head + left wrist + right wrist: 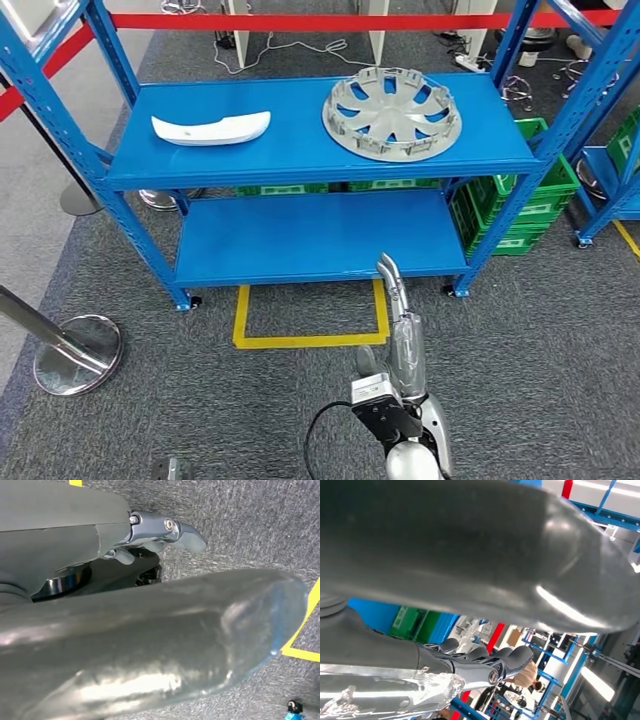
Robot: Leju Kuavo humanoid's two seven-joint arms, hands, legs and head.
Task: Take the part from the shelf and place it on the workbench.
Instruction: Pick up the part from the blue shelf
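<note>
right hand (pixel 400 335) raised toward the shelf (pixel 302 150), fingers extended and apart, holding nothing.

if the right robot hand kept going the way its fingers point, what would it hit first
Probably the front edge of the lower shelf of the blue rack: the right robot hand points up and forward at it, empty, fingertips near that edge. Depth is unclear, so it might pass above it.

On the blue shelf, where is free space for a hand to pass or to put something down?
On the top board, bare patches lie between the white part and the wheel cover, and along the front edge. The lower board is bare across its width. The right end of the top board is crowded by the wheel cover.
</note>
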